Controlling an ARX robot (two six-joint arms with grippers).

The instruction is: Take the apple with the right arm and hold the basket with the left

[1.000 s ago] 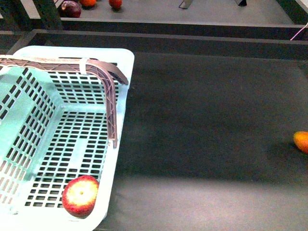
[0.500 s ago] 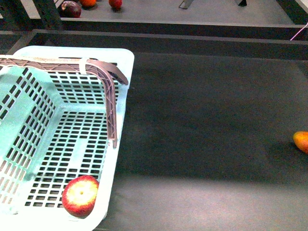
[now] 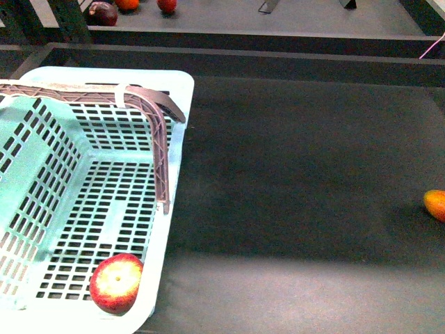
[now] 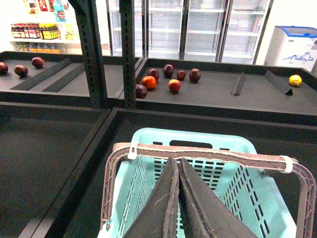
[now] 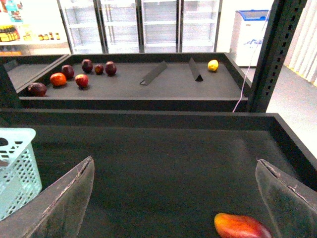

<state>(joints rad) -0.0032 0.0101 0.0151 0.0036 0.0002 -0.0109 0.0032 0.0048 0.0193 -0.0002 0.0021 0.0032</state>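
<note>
The red apple [image 3: 116,282] with a yellow patch lies inside the light-turquoise basket [image 3: 177,104], in its near right corner. The basket stands at the left of the dark shelf, its grey-brown handle [image 3: 142,97] raised. Neither gripper shows in the front view. In the left wrist view my left gripper [image 4: 177,161] is shut, its tips just below the handle [image 4: 213,154] and above the basket [image 4: 242,145]; nothing shows between its fingers. In the right wrist view my right gripper [image 5: 174,160] is open and empty above the dark surface. The basket's corner [image 5: 17,163] shows off to one side; the apple is out of that view.
An oblong orange-yellow fruit [image 3: 435,204] lies at the right edge of the shelf, near my right gripper [image 5: 241,225]. A raised ledge [image 3: 278,52] bounds the far side. Beyond it lie a dark maroon fruit [image 3: 103,12] and other fruits [image 4: 174,85]. A metal upright [image 4: 91,49] stands at back left.
</note>
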